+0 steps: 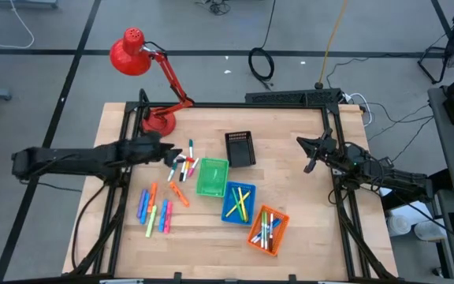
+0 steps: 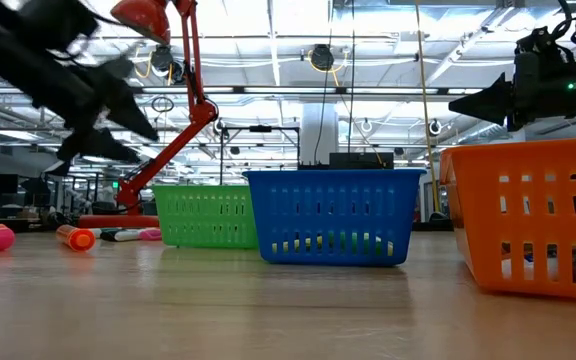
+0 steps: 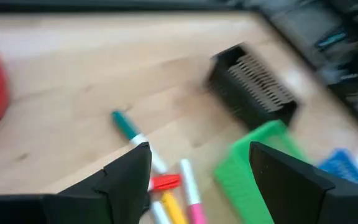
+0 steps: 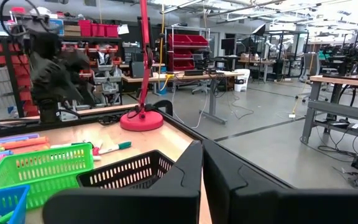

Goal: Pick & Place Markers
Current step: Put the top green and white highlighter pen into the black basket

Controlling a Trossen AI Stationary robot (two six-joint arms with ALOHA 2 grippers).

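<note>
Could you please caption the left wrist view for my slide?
Open left gripper above loose markers, near green basket and black basket.

overhead straight down, tabletop-level across, two wrist views, sharing green basket point(image 1: 212, 177)

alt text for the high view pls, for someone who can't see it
Top-down view of a wooden table: the left hand hovers open over loose markers beside a green basket. Blue and orange baskets hold markers; a black basket, a red lamp and the right hand, shut, complete it.
</note>
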